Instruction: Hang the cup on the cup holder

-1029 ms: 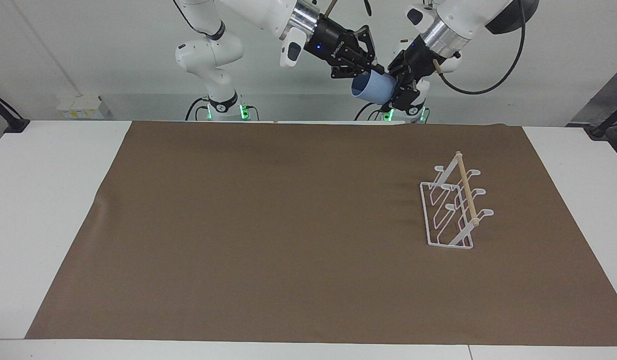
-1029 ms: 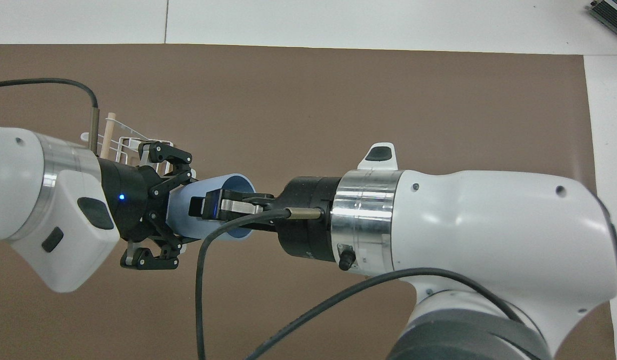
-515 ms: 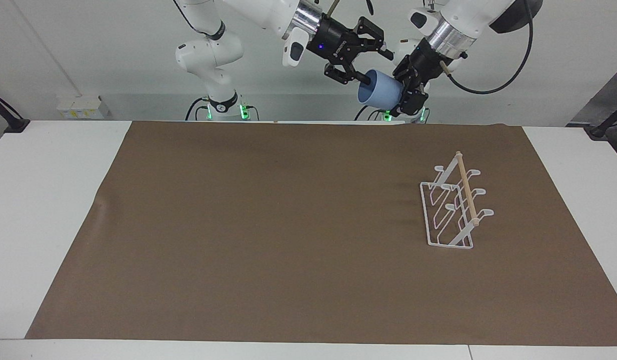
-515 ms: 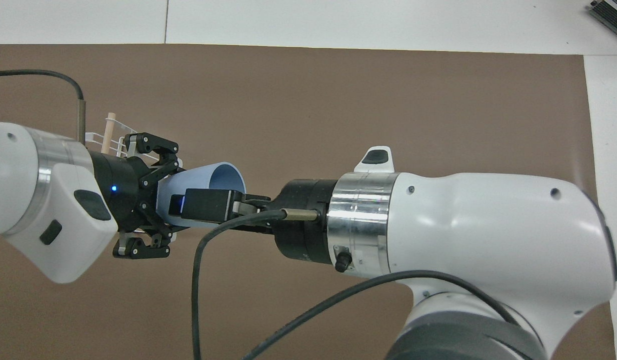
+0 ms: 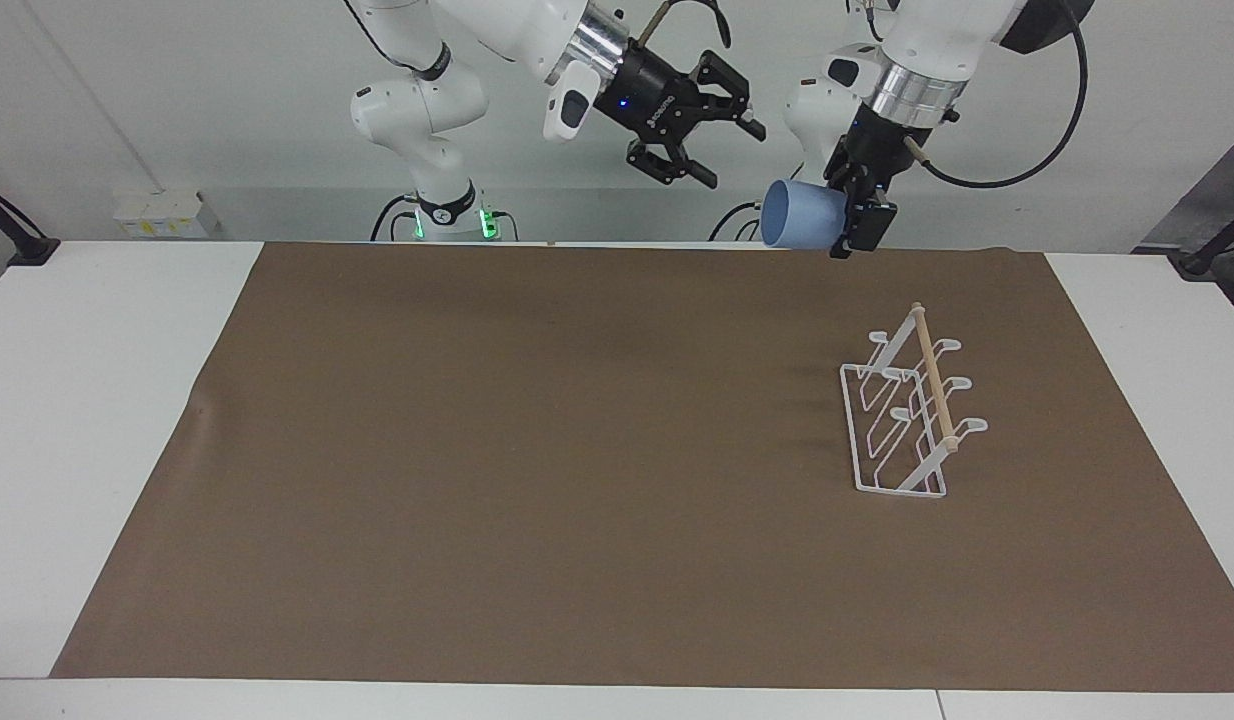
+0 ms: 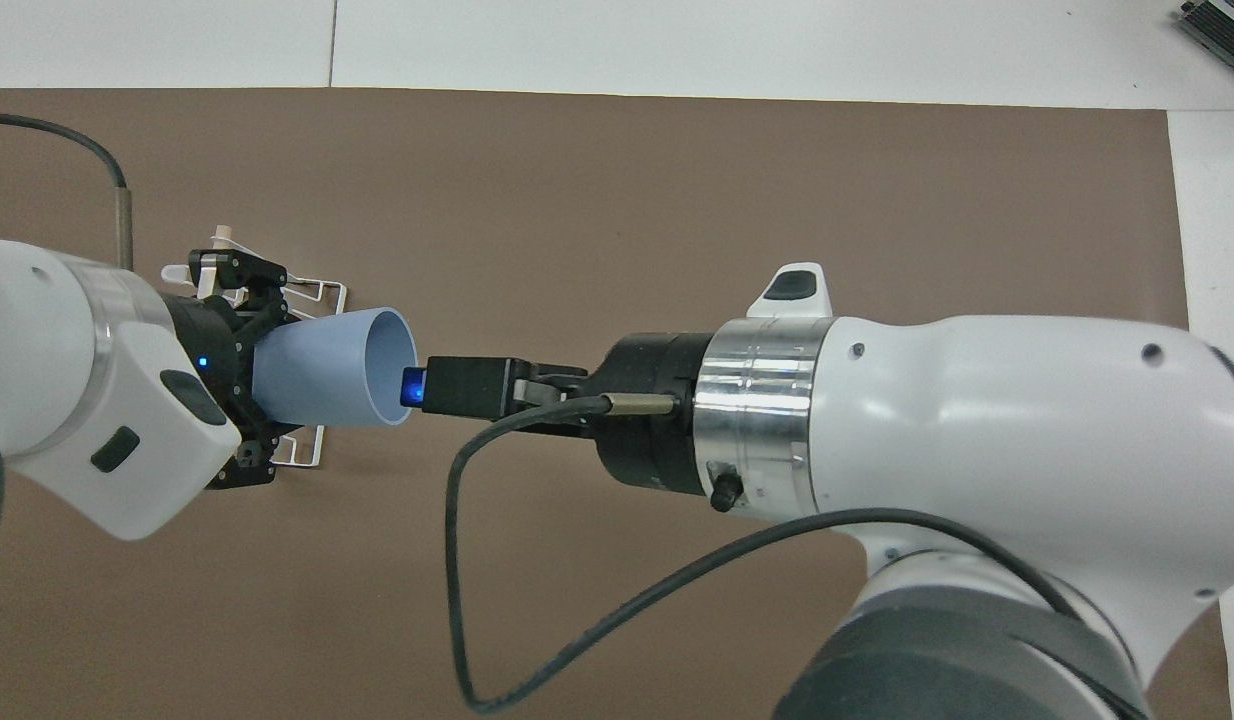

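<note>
the left gripper [image 5: 849, 218] is clamped on the cup [image 5: 802, 214], high over the mat. the right gripper [image 5: 712, 135] hangs open, empty. the cup holder [image 5: 912, 415] stands bare near the left arm's end; hanging remains.

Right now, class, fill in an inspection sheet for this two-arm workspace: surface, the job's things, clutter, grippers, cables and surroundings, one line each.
Surface: white table covered by a brown mat.
Job's things: light-blue cup held in the air, mouth sideways; cup holder upright on the mat toward the left arm's end, prongs bare.
Clutter: nothing seen.
Grippers: left gripper shut on the cup; right gripper open, empty, apart from the cup.
Cables: black cable looping off the right arm; another on the left arm.
Surroundings: white wall.
</note>
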